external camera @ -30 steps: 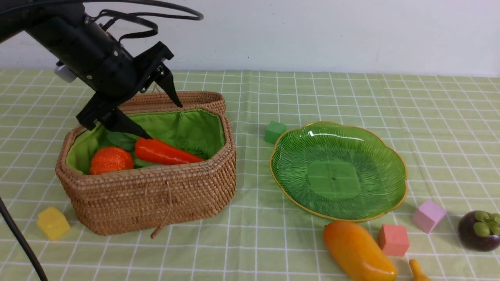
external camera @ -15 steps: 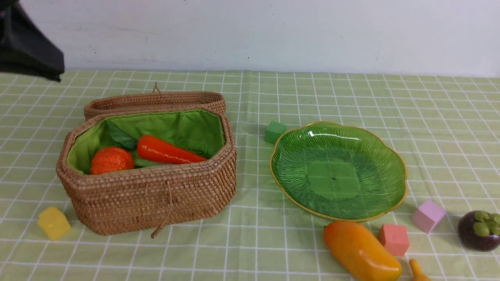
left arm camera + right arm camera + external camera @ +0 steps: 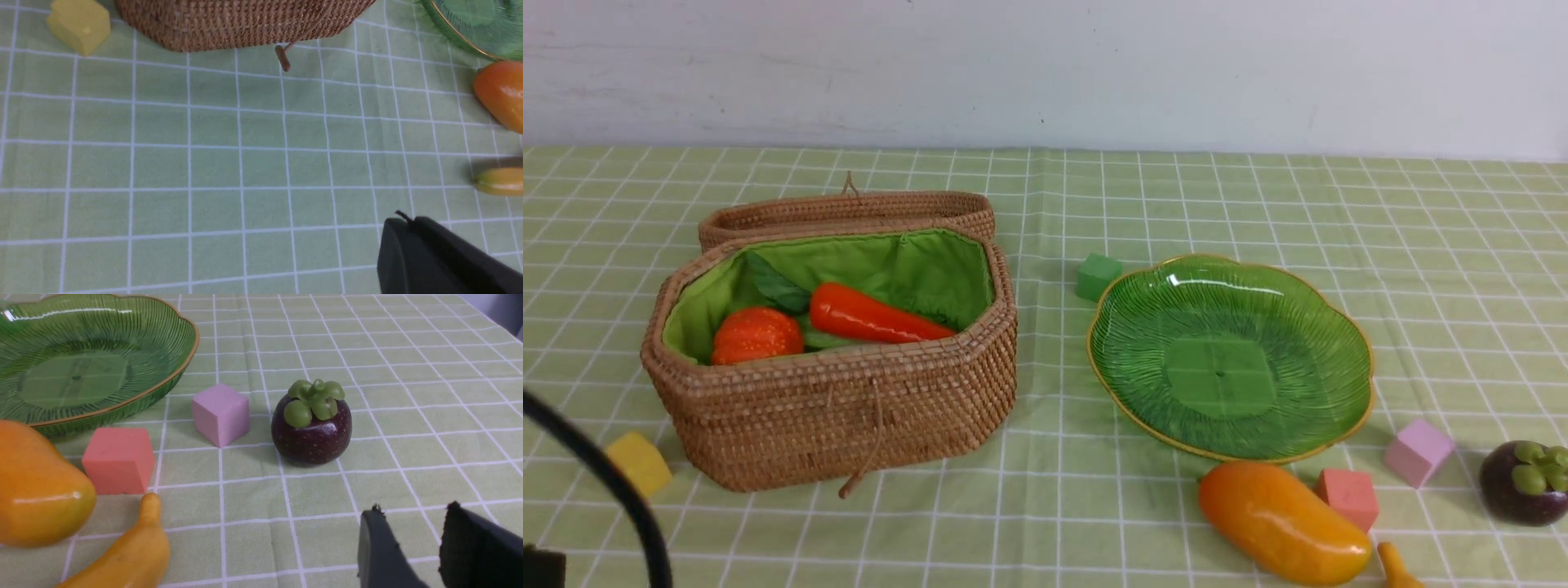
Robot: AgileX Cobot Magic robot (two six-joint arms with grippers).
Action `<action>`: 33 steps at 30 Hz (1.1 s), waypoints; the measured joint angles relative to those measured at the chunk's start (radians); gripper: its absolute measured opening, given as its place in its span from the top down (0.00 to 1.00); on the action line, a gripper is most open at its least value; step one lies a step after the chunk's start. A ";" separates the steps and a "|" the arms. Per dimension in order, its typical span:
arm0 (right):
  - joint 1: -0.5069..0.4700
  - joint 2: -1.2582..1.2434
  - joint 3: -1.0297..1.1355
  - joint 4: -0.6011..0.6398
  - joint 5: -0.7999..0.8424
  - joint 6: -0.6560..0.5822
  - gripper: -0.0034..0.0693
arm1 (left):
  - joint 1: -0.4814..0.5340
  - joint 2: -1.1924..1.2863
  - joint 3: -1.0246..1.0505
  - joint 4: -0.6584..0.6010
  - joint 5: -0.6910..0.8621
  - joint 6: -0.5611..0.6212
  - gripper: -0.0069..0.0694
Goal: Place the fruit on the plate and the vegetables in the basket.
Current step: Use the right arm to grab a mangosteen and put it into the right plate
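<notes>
Purple and glossy, the mangosteen sits upright on the surface, green cap on top, a short way ahead of the right tool and clear of it; that tool stands partly open with nothing between its jaws. I judge this fruit the sensible pick for the step in hand, since the plate is bare and no fruit is on it yet.

The gap between the jaws looks narrower than the round body, so the tool should widen before it goes forward and down; it should close on the widest part below the cap, because a slick ball gripped high or low is likely to squirt out. A pink cube stands near the mangosteen on the plate's side, not touching it; the jaws are best turned so that neither finger comes down on the cube.

Further from the tool on that same side lie a red cube, the mango and the banana, close together beside the plate's rim. The carry should rise above the scalloped edge and end low over the flat centre, so the fruit does not roll, leaving room for the two longer pieces.

The left tool is shut and empty over bare cloth. Beyond it stands the basket, holding the carrot and the pumpkin, with a yellow cube beside its wall.
</notes>
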State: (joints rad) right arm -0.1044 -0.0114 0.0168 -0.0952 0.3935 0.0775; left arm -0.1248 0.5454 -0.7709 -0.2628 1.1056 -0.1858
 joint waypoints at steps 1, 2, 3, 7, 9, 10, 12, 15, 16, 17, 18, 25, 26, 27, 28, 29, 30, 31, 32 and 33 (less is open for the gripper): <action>0.000 0.000 0.000 0.000 0.000 0.000 0.62 | 0.000 -0.029 0.016 0.000 -0.004 0.001 0.93; 0.000 0.000 0.000 0.000 0.000 0.000 0.62 | 0.000 -0.042 0.022 0.000 -0.004 0.001 0.93; 0.000 0.000 0.000 0.000 0.000 0.000 0.62 | 0.000 -0.060 0.028 0.000 -0.004 0.001 0.93; 0.000 0.000 0.000 0.000 0.000 0.000 0.62 | 0.000 -0.099 0.032 0.000 -0.010 0.001 0.93; 0.000 0.000 0.000 0.000 0.000 0.000 0.62 | 0.000 -0.102 0.032 0.000 -0.011 0.001 0.93; 0.000 0.000 0.000 0.000 0.000 0.000 0.62 | 0.000 -0.102 0.032 0.000 -0.011 0.001 0.93; 0.000 0.000 0.000 0.000 0.000 0.000 0.62 | 0.000 -0.102 0.032 0.000 -0.011 0.001 0.93; 0.000 0.000 0.000 0.000 0.000 0.000 0.62 | 0.000 -0.102 0.032 0.000 -0.011 0.001 0.93; 0.000 0.000 0.000 0.000 0.000 0.000 0.62 | 0.000 -0.102 0.032 0.000 -0.011 0.001 0.93; 0.000 0.000 0.000 0.000 0.000 0.000 0.62 | 0.000 -0.102 0.032 0.000 -0.011 0.001 0.93; 0.000 0.000 0.000 0.000 0.000 0.000 0.62 | 0.000 -0.102 0.032 0.000 -0.011 0.001 0.93; 0.000 0.000 0.000 0.000 0.000 0.000 0.62 | 0.000 -0.231 0.181 0.038 -0.264 0.002 0.93; 0.000 0.000 0.000 0.000 0.000 0.000 0.62 | 0.000 -0.274 0.227 0.059 -0.336 0.002 0.93; 0.000 0.000 0.000 0.000 0.000 0.000 0.62 | 0.000 -0.310 0.268 0.086 -0.392 0.002 0.93; 0.000 0.000 0.000 0.000 0.000 0.000 0.62 | 0.000 -0.352 0.321 0.116 -0.459 0.001 0.93; 0.000 0.000 0.000 0.000 0.000 0.000 0.62 | 0.001 -0.393 0.375 0.144 -0.517 0.000 0.93; 0.000 0.000 0.000 0.000 0.000 0.000 0.62 | 0.005 -0.429 0.428 0.169 -0.566 -0.004 0.93; 0.000 0.000 0.000 0.000 0.000 0.000 0.62 | 0.007 -0.436 0.438 0.169 -0.575 -0.005 0.93; 0.000 0.000 0.000 0.000 0.000 0.000 0.62 | 0.020 -0.487 0.518 0.214 -0.636 -0.033 0.93; 0.000 0.000 0.000 0.000 0.000 0.000 0.62 | 0.029 -0.513 0.565 0.232 -0.668 -0.054 0.93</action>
State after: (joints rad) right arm -0.1044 -0.0114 0.0168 -0.0952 0.3935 0.0775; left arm -0.0955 0.0322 -0.2064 -0.0307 0.4371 -0.2394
